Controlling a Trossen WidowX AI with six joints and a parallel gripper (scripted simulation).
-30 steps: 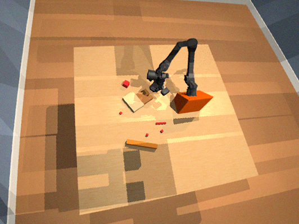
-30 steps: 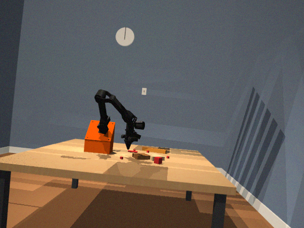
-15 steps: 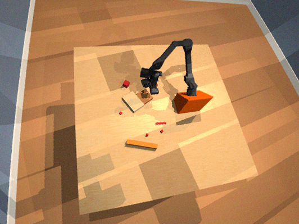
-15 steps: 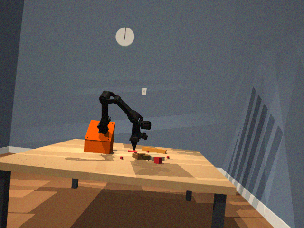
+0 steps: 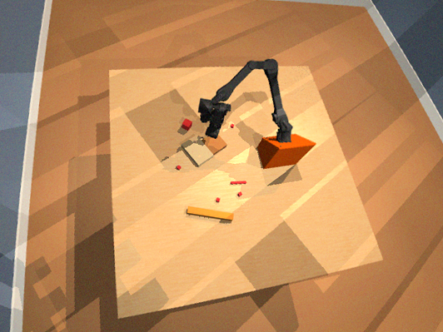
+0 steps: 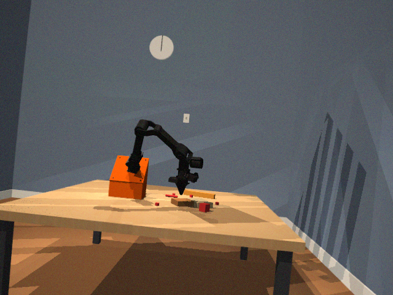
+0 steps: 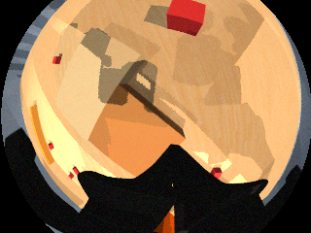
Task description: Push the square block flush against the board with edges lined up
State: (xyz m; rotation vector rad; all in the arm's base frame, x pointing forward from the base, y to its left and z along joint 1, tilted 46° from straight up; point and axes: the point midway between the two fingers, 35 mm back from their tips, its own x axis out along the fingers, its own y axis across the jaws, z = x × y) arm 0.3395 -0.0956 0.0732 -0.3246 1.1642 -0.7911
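Observation:
The orange-brown square block [image 5: 217, 144] [image 6: 179, 202] [image 7: 138, 141] lies flat on the table. The pale board [image 5: 197, 153] [image 6: 205, 204] [image 7: 78, 92] lies flat beside it. One block side runs along a board side, and I see no gap between them. In the wrist view their corners at the lower left look about even, while the board reaches past the block at the other end, partly in shadow. My gripper [image 5: 212, 136] [image 6: 181, 193] [image 7: 173, 149] is shut and empty, pointing down above the block, with its tips clear of it in the exterior view.
A red cube [image 5: 186, 123] [image 6: 204, 207] [image 7: 186, 16] lies near the board and block. Several tiny red cubes, a red stick [image 5: 238, 182] and a long orange bar [image 5: 210, 213] [image 7: 41, 133] lie around. The orange arm base [image 5: 289, 152] [image 6: 128, 187] stands on the table.

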